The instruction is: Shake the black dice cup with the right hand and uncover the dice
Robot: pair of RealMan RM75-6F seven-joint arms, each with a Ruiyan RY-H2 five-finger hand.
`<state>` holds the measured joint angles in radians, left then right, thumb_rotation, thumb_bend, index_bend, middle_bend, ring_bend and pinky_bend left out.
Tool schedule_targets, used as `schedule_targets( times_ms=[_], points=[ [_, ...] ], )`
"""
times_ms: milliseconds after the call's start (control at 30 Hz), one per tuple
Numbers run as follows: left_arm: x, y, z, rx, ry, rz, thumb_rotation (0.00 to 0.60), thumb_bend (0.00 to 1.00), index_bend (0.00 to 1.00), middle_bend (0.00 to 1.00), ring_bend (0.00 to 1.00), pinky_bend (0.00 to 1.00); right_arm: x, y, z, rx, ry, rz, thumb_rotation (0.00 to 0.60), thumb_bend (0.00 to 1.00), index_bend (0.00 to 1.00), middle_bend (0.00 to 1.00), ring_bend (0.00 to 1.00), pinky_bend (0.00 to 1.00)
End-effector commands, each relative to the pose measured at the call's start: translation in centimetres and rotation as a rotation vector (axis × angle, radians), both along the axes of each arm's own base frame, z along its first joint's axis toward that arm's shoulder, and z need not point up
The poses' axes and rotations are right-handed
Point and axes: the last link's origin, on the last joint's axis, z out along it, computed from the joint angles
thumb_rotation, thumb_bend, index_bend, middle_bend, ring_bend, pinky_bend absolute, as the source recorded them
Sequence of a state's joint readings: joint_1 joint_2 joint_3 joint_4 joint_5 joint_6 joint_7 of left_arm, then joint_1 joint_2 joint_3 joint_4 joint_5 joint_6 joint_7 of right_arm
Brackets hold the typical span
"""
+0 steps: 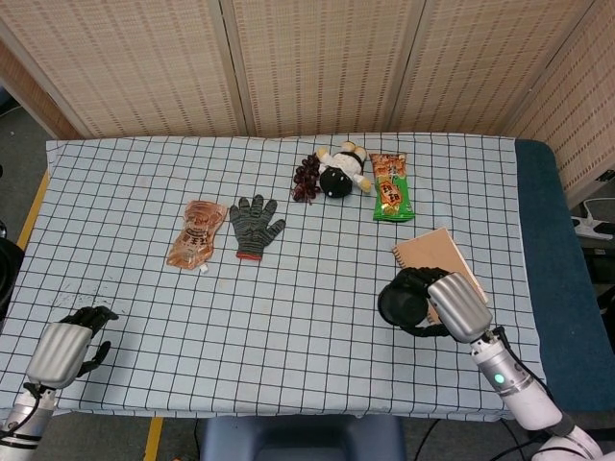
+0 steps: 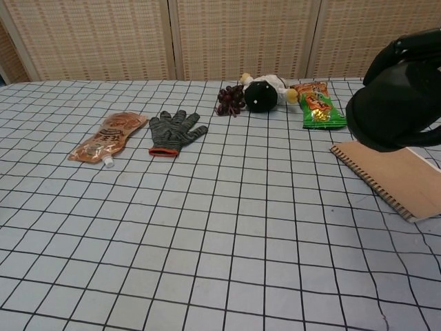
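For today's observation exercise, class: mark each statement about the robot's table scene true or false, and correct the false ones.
1. The right hand holds the black dice cup above the table. True.
2. The grey glove lies on top of the notebook. False: it lies apart on the cloth, beside the orange pouch.
3. The left hand holds the green snack packet. False: it holds nothing, near the table's front edge.
4. The plush toy lies between the dark grapes and the green packet. True.
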<state>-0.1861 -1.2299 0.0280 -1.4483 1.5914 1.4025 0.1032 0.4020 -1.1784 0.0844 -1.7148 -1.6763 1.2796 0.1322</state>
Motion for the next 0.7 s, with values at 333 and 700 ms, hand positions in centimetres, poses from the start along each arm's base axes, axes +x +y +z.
schedule_targets(
  times_ms=[333,700],
  points=[
    [-0.1,0.0,0.0,0.003,-0.001,0.009,0.6,0.42,0.32,0.28,0.28,0.53,-9.8,-3.8,-1.0,-0.058,0.184,-0.297,0.6,0.19,0.6,0.53,0.38,0.47],
    [-0.1,0.0,-0.1,0.0,0.005,0.006,0.6,0.42,0.32,0.28,0.28,0.53,-11.9,-3.9,-1.8,0.009,0.127,-0.311,0.6,0.19,0.6,0.53,0.38,0.47]
  ],
)
